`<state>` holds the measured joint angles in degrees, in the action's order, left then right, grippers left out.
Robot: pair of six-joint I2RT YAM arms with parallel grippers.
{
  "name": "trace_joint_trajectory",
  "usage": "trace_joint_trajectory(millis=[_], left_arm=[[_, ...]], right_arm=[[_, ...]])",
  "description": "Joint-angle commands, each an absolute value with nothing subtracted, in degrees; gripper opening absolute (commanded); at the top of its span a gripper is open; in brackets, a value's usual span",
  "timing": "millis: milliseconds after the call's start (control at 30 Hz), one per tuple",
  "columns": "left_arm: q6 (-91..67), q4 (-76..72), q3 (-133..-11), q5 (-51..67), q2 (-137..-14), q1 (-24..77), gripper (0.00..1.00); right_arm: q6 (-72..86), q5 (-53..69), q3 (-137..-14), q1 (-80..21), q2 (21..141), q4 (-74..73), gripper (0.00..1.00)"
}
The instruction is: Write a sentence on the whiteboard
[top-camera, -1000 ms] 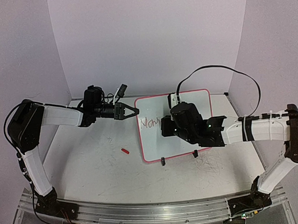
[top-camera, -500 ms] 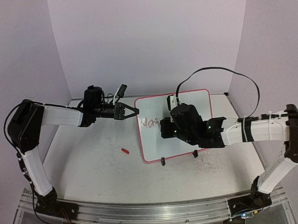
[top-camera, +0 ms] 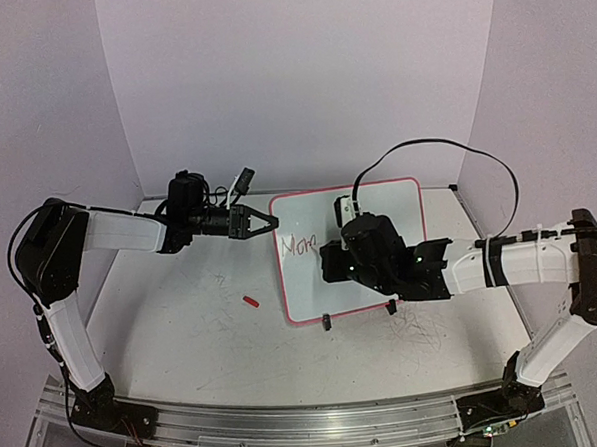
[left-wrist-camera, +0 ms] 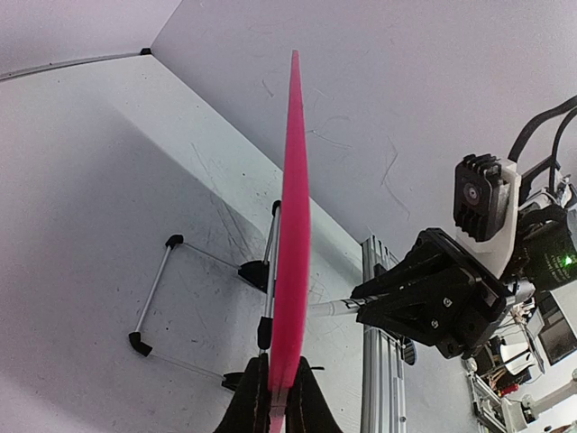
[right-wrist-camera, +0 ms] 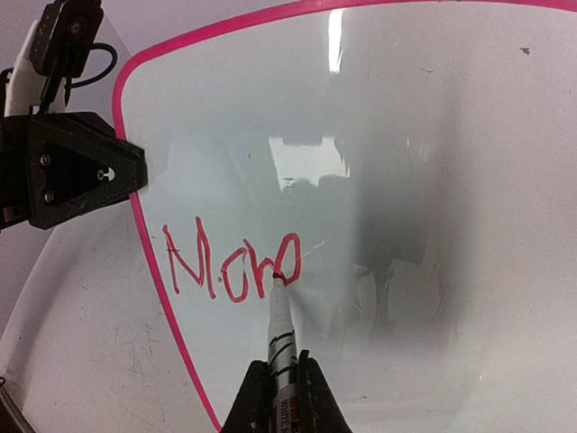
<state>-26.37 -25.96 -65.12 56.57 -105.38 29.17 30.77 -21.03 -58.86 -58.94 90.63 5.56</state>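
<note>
Your marker tip touches the whiteboard (top-camera: 303, 215) at the end of a short red word.

Your whiteboard stands up on the table (top-camera: 184, 330), near the middle, between your two arms. It has a pink rim, and thin wire legs (left-wrist-camera: 158, 289) prop it up from behind. Your left gripper (top-camera: 270, 223) is at the board's left edge. From the left wrist view its two fingers (left-wrist-camera: 252, 406) are pinched onto the pink rim, one on each side. Your right gripper (top-camera: 327, 261) is in front of the board. Its fingers (right-wrist-camera: 255, 397) are closed tight around a marker (right-wrist-camera: 281, 334). The marker tip rests on the last of the red letters (right-wrist-camera: 230, 266). The letters start with a big M, and the others are hard to read. A small red piece (top-camera: 250, 300) lies on the table, left of the board and apart from it.
</note>
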Motion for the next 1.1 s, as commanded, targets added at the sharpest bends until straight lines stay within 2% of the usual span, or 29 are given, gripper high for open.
trace_joint_trajectory(millis=[0, 600, 767, 900, 1067], left_arm=[[-27.4, -27.1, -65.0, 59.2, -102.5, 29.4, 0.0], [-27.3, -27.1, -65.0, 59.2, -102.8, 29.4, 0.0], [-27.0, -27.0, -64.4, 58.3, -102.3, 29.5, 0.01], [-26.9, -27.0, -64.4, 58.0, -102.2, 29.3, 0.12], [-26.7, -26.3, -64.2, 57.0, -101.9, 28.4, 0.34]], right_arm=[[32.0, -21.8, -57.0, -58.8, 89.8, 3.6, 0.0], [29.8, -25.6, -59.6, -58.8, 87.5, 2.5, 0.0], [25.5, -19.3, -57.4, -58.7, 78.1, 5.1, 0.0], [23.7, -22.1, -50.5, -58.4, 69.6, 4.7, 0.0], [22.7, -22.6, -48.7, -58.2, 65.2, 4.3, 0.0]])
